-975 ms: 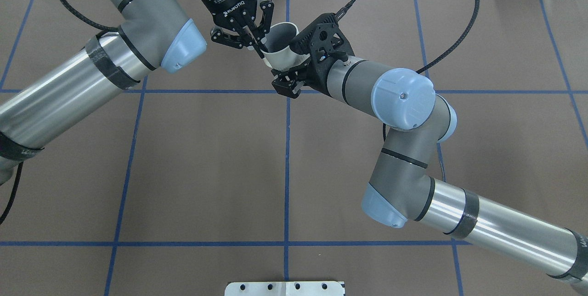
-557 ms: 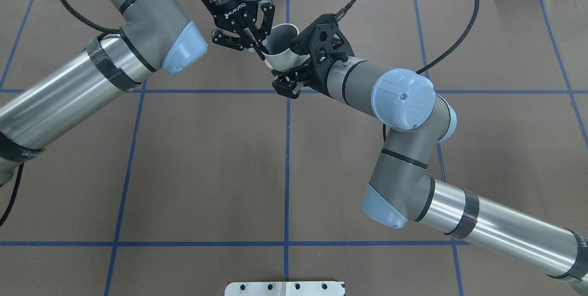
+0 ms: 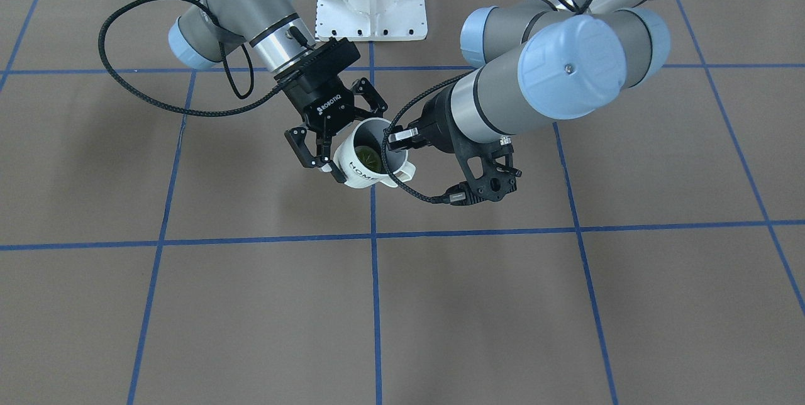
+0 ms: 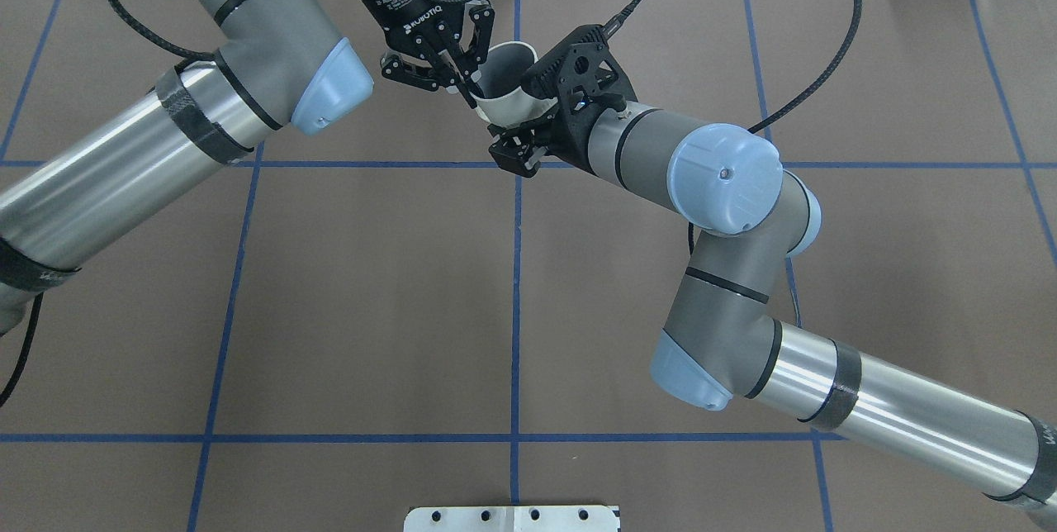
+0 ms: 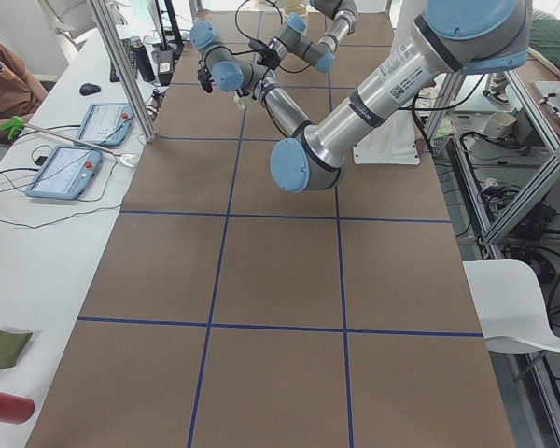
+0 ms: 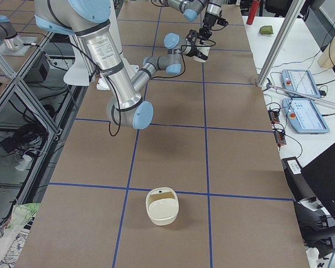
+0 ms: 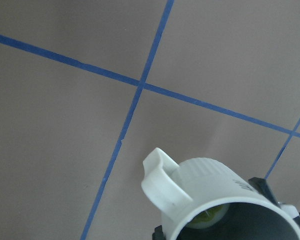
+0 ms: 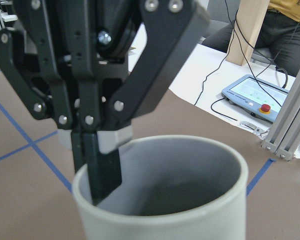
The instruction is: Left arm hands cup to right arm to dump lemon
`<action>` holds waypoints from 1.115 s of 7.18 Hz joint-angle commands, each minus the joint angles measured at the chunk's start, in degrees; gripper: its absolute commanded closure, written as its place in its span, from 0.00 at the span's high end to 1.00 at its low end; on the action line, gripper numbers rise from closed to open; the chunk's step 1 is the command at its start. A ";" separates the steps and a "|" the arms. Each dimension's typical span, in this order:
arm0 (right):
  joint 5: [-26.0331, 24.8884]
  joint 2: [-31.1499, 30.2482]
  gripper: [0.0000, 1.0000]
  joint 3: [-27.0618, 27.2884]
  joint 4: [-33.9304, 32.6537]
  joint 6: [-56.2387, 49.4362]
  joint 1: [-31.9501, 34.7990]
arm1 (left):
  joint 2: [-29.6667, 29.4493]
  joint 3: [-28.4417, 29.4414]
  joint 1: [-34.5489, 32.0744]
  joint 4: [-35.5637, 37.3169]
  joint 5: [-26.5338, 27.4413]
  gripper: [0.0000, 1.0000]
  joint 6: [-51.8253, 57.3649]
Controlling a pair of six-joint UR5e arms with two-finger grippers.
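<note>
Overhead view from behind a two-arm robot. Nearest, at 6 o'clock, a white mounting plate [image 4: 512,518] sits at the edge of a brown worktop [image 4: 355,301] marked into squares by blue tape lines [image 4: 515,309].

The exterior right view shows a cream tub [image 6: 162,207] on the worktop toward the robot's right end, well apart from both arms.

The right arm enters from 4 o'clock and reaches toward 12 o'clock. There the right gripper [image 4: 522,134] is open at a white cup [image 4: 512,106] in the air above the worktop, mouth up. Its jaws are spread wide and not yet closed on the cup.

The front-facing view shows the black word "HOME" [image 3: 360,172] on the cup's side and a loop handle [image 3: 404,172] at the cup's 4 o'clock. A small yellow-green lemon [image 3: 366,155] lies inside on the grey bottom.

Just beyond, the left gripper [image 4: 467,88] comes down from 11 o'clock onto the cup's rim. Its jaws are drawn nearly together, pinching the rim. One finger [image 8: 104,172] reaches inside against the wall and the other is outside.

Farthest, past the worktop's edge, the right wrist view shows a control tablet [image 8: 252,95].
</note>
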 commanded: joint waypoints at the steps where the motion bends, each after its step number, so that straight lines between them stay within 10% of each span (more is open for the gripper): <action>1: 0.26 -0.31 0.21 0.04 -0.08 1.07 0.02 | -0.01 0.14 0.09 -0.56 0.10 1.00 0.55; 8: 0.70 -5.56 0.21 1.27 0.01 0.98 5.96 | 1.21 -0.03 -4.03 -3.02 0.97 1.00 0.73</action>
